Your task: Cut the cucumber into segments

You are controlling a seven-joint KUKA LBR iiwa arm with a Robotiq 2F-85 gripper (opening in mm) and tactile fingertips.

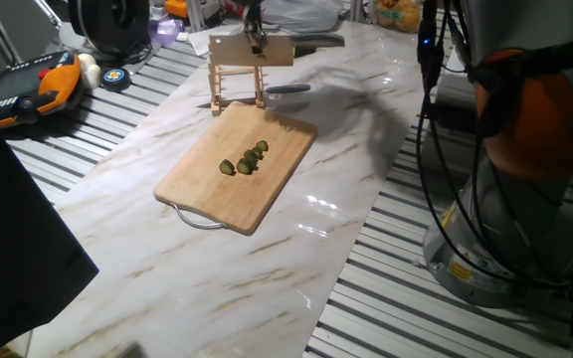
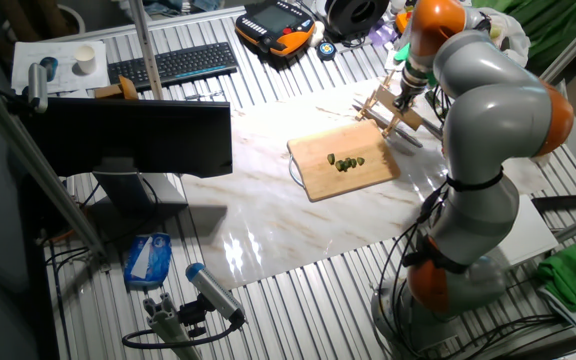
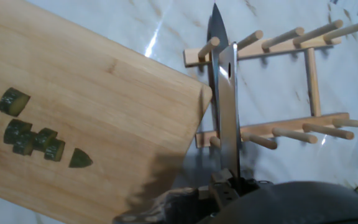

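No text, label, brand, number or sign is legible in any view.

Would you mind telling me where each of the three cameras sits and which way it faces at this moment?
One fixed view: low by one table end, looking along the wooden board to the rack; the arm's base shows at right.
The other fixed view: high on the monitor's side, looking down; the whole arm shows, gripper above the rack.
Hand view: on the hand, looking down the knife at rack and board; only the gripper's dark body shows.
All three views share the board and the segments.
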